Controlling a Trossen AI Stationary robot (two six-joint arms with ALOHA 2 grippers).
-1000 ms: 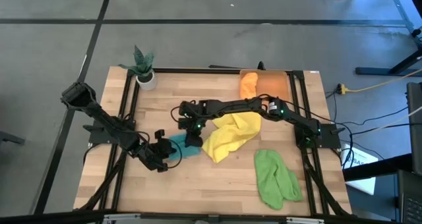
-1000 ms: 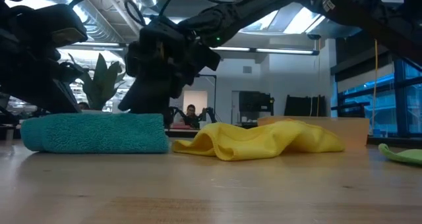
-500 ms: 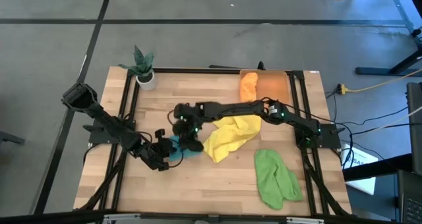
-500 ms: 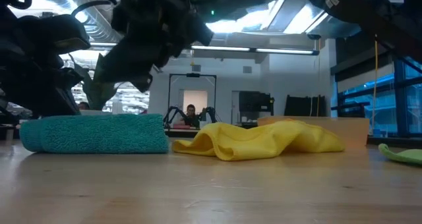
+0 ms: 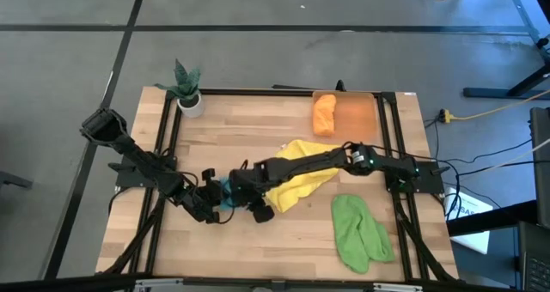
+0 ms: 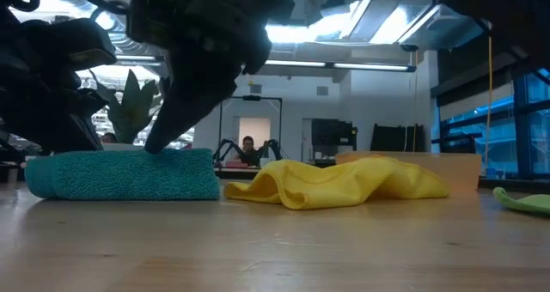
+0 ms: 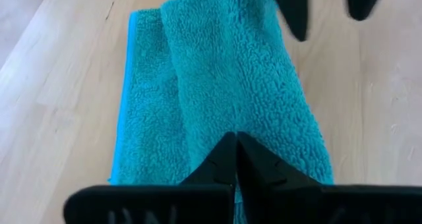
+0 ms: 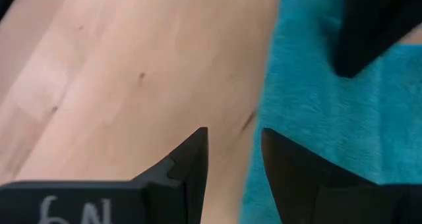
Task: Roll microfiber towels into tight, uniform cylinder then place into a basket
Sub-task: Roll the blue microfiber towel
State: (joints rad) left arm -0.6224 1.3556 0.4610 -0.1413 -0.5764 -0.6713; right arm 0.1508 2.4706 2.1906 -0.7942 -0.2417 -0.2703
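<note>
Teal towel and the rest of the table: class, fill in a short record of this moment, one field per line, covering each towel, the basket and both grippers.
teal towel: folded into a thick strip, lying flat on the table
left gripper: shut, pressing on one end of the teal towel
right gripper: open, at the teal towel's edge
yellow towel: crumpled, mid-table
green towel: loose, unrolled
orange towel: inside the basket, at its left end
</note>
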